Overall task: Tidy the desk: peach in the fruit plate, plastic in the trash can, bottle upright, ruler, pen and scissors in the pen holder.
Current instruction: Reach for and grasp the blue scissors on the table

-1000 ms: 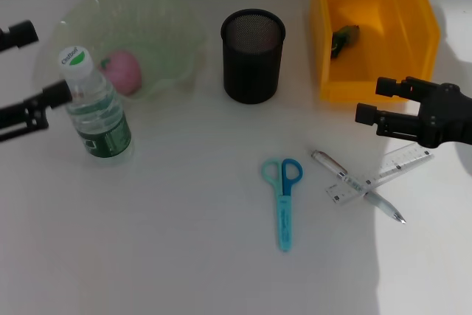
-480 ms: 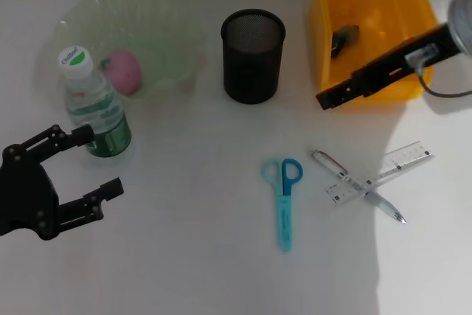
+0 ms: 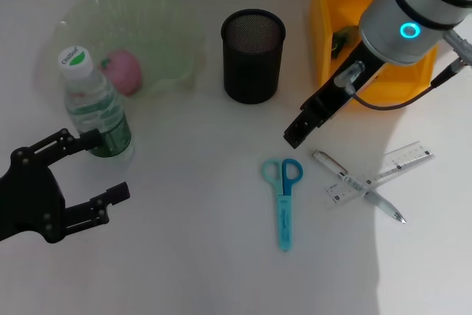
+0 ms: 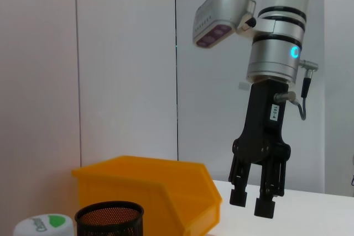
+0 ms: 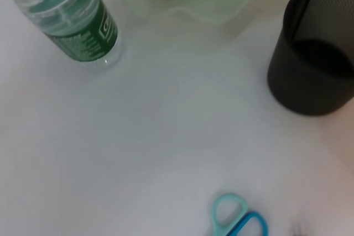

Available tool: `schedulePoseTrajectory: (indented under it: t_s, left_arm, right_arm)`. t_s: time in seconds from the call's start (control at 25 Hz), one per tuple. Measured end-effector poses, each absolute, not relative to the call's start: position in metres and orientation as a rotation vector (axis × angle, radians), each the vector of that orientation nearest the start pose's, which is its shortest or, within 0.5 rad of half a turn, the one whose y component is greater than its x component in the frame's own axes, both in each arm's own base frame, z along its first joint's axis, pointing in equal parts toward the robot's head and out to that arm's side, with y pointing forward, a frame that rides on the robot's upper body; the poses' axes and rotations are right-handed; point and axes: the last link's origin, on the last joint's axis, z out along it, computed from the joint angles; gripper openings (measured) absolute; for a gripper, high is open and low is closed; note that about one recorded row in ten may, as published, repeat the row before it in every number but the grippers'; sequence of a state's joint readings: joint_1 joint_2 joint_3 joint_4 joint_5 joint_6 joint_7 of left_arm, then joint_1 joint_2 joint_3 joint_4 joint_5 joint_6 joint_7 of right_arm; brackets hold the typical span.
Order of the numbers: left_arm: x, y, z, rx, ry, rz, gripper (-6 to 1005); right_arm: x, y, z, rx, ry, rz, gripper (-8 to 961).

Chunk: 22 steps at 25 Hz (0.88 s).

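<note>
A pink peach (image 3: 124,71) lies in the pale green fruit plate (image 3: 166,31). The bottle (image 3: 92,105) stands upright in front of the plate. A dark green piece of plastic (image 3: 340,39) lies in the yellow trash can (image 3: 324,71). Blue scissors (image 3: 282,201), the pen (image 3: 358,186) and the clear ruler (image 3: 394,164) lie on the table, with the pen crossing the ruler. The black mesh pen holder (image 3: 253,55) stands at the back centre. My right gripper (image 3: 297,135) hangs open between the holder and the scissors, holding nothing. My left gripper (image 3: 99,167) is open, just in front of the bottle.
In the left wrist view my right gripper (image 4: 251,202) points straight down above the table, beside the yellow bin (image 4: 149,186). The right wrist view looks down on the bottle (image 5: 72,17), the pen holder (image 5: 312,64) and the scissors' handles (image 5: 238,219).
My right arm swung from the yellow bin out over the table toward the scissors. My left gripper came down lower, close by the bottle.
</note>
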State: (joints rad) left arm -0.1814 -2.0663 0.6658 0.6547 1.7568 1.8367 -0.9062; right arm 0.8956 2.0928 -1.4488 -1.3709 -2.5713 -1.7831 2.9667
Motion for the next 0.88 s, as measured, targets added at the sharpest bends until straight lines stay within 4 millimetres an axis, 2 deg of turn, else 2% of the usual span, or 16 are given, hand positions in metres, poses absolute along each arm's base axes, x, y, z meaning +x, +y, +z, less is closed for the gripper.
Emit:
schedulePoseTrajectory:
  t_s: [0.2, 0.36, 0.6, 0.88]
  left_arm:
    - [-0.316, 0.222, 0.028, -2.526, -0.264, -0.928, 816]
    - [-0.317, 0.222, 0.028, -2.525, -0.261, -0.926, 816]
    - [-0.316, 0.222, 0.028, -2.526, -0.262, -0.929, 816]
    - [-0.315, 0.223, 0.027, -2.527, -0.258, -0.934, 816]
  right_arm:
    - [0.086, 0.358, -0.023, -2.573, 1.150, -0.683, 760]
    - [0.087, 0.356, -0.040, -2.587, 1.102, -0.786, 760]
    - [0.089, 0.352, -0.055, -2.630, 1.120, -0.801, 759]
    - [0.099, 0.348, -0.077, -2.629, 1.048, -0.878, 759]
